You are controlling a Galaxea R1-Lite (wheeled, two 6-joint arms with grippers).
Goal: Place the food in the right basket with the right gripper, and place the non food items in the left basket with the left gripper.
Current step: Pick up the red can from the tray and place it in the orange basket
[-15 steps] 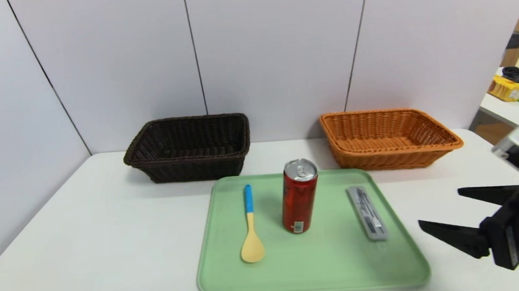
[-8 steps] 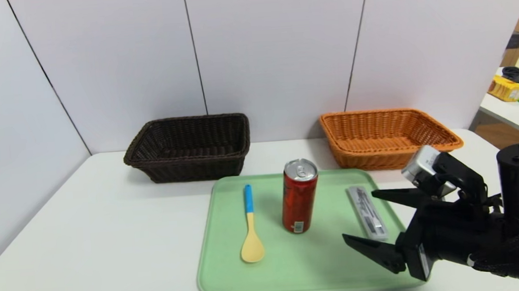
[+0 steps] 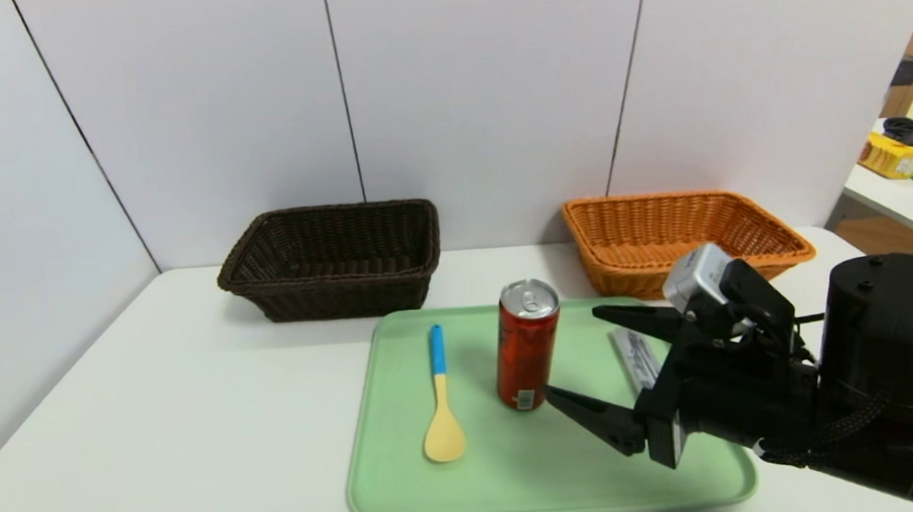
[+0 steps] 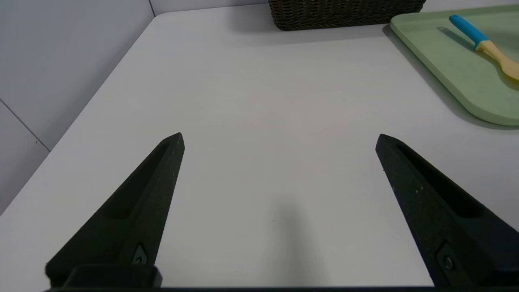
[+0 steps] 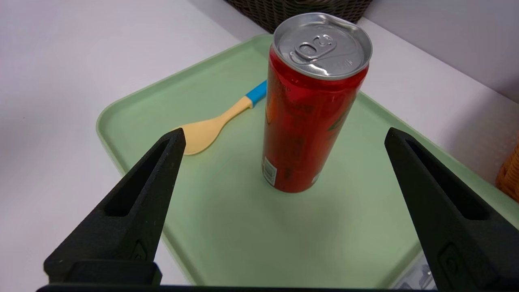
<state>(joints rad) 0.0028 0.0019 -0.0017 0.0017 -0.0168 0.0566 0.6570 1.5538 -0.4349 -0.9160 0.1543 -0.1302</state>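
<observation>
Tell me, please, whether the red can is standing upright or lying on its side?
Upright. The can stands on its base on the green tray, silver top and pull tab facing up.

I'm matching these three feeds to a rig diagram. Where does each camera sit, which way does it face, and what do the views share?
Head view: up on the robot, looking forward and down at the tray and both baskets; shows the right claw open beside the red can.
Left wrist view: on the left arm, looking past its open left claw over the table.
Right wrist view: on the right arm, facing the can between its open fingers.
Shared: all three show the spoon and the tray.
</observation>
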